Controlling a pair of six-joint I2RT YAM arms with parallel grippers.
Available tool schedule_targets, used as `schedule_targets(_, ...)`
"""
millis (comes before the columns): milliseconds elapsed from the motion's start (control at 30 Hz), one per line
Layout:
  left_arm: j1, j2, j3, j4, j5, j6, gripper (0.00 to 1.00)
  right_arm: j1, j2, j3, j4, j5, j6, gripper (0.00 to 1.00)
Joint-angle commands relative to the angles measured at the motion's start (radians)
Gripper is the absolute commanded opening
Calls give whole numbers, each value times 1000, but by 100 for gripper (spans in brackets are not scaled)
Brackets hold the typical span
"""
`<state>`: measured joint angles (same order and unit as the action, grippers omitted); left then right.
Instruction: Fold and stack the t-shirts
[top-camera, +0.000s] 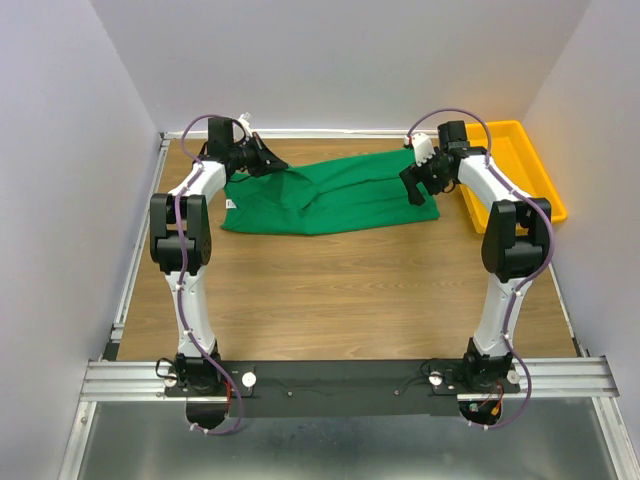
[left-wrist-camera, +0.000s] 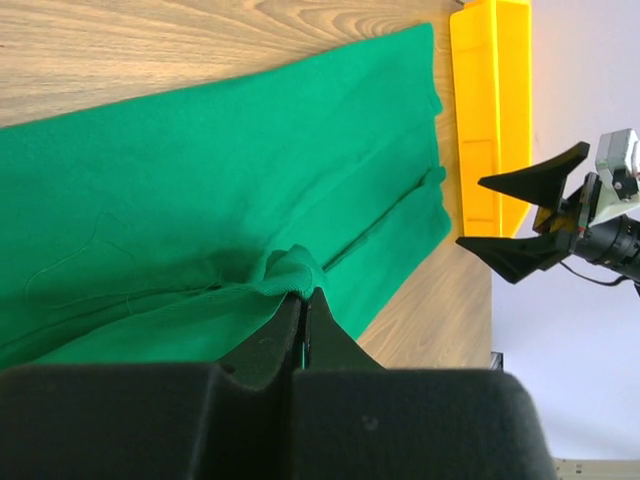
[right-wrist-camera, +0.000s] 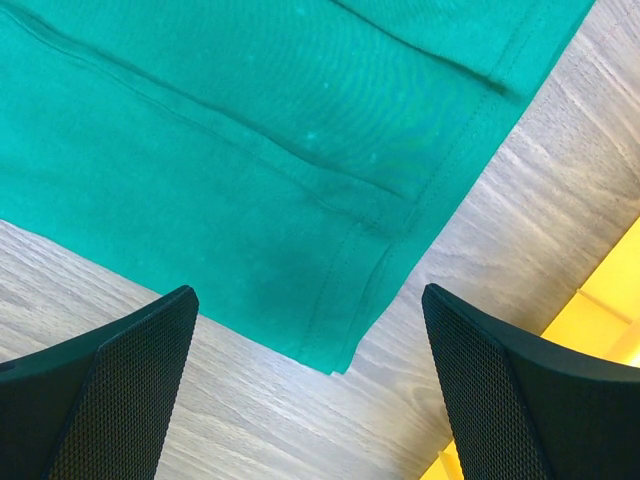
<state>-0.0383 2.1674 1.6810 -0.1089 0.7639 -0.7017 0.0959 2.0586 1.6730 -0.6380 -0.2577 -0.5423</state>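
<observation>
Between my two grippers lies the green t-shirt (top-camera: 330, 195), spread as a long, partly folded band on the wooden table (top-camera: 330, 300). One end of it reaches the left gripper (left-wrist-camera: 303, 300), and the other end lies under the right gripper (right-wrist-camera: 308, 300).

The left gripper is clenched. Its two fingers are pressed together and pinch a small bunch of the green cloth at their tips. The fabric is lifted well off the table just there, and from this point a seam line runs away from the tips toward the far hem. The rest of the shirt lies flat in front of this gripper.

The right gripper is released: its fingers stand wide apart and hold nothing. Below it, between the two fingers, I see a corner of the shirt with its stitched hem, lying flat on the wood. Whether the fingers touch the cloth or the table, I cannot tell from the wrist view.

Beyond the right gripper, on its outer side, stands the yellow tray (top-camera: 540, 180), near the corner of the shirt but apart from it, with bare wood between them.
</observation>
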Motion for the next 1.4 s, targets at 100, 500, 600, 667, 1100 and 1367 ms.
schedule_targets(100,9,-14,23,-31,-58,8,0,-7,-38,-4,-8,-35,16,100)
schedule_targets(500,9,-44,17,-32,-60,18,0,-7,-46,5,-8,-58,22,100)
schedule_targets(600,8,-133,-70,7,-55,10,0,-7,-55,-1,-8,-58,22,100)
schedule_targets(667,8,-234,-144,41,-48,-4,0,-7,-58,-2,-8,-63,21,100)
schedule_targets(1100,-5,-667,-708,248,-95,-168,0,-5,-57,1,-8,-98,30,100)
schedule_targets(1367,-58,-813,-849,311,-218,-338,0,-7,-81,-22,-8,-104,22,100)
